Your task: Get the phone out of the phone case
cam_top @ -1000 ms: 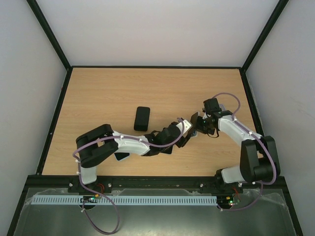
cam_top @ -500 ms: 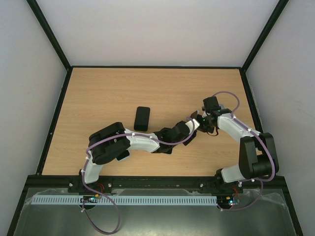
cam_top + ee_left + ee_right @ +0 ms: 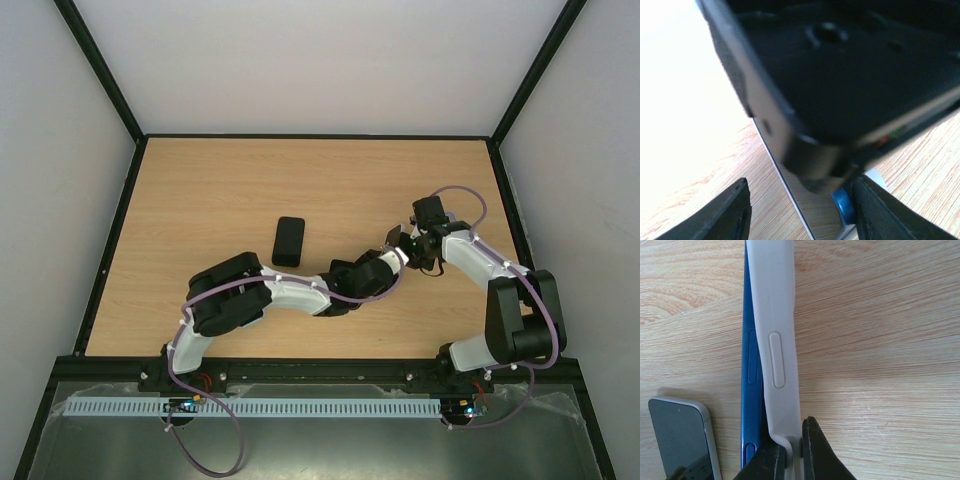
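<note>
In the right wrist view a grey phone case [image 3: 774, 330] stands on edge on the wooden table, with a blue phone [image 3: 751, 370] against its left side. The case's near end bends away from the phone. My right gripper [image 3: 793, 456] is shut on that bent case edge. In the top view both grippers meet at the table's right middle, the right gripper [image 3: 413, 252] beside the left gripper [image 3: 390, 256]. My left gripper [image 3: 802, 215] is open, its fingers [image 3: 730, 215] wide apart. Between them are a silver-rimmed glossy dark slab [image 3: 805, 205] and a bit of the blue phone [image 3: 843, 206].
A black rectangular object [image 3: 289, 241] lies flat left of the grippers. The silver-rimmed dark slab also shows at the lower left of the right wrist view [image 3: 682, 435]. The table [image 3: 200, 190] has black rails on all sides.
My left arm has swung its elbow right and reached farther toward the right gripper. The dark slab at the grippers looks smaller and more upright. The right arm has barely moved.
</note>
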You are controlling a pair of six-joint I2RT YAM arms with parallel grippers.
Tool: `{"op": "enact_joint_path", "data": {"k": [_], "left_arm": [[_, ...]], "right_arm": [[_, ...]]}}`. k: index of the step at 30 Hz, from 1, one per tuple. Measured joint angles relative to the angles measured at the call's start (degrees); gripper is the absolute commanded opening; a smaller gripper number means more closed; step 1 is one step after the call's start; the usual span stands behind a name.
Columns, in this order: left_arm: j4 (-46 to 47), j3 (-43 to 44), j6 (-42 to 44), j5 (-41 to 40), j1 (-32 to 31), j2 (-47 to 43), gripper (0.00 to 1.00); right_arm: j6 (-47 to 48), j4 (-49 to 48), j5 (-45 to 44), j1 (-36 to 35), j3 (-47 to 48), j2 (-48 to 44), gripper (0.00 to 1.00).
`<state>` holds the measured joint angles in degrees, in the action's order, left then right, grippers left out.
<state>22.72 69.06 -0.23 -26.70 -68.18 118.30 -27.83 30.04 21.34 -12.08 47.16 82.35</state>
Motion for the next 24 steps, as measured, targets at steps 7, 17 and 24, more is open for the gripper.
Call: {"op": "enact_joint_path", "data": {"k": [7, 17, 24], "left_arm": [[1.0, -0.1, 2.7, -3.6, -1.1, 0.8, 0.25], [4.2, -1.1, 2.6, -4.2, -0.4, 0.2, 0.03], [5.8, -8.0, -3.2, 2.2, 3.2, -9.1, 0.03]], "right_arm": [[0.4, 0.0, 1.0, 0.0, 0.1, -1.0, 0.02], [0.6, -0.4, 1.0, 0.1, 0.9, -2.7, 0.02], [3.6, -1.7, 1.8, -1.9, 2.0, -7.1, 0.02]]}}
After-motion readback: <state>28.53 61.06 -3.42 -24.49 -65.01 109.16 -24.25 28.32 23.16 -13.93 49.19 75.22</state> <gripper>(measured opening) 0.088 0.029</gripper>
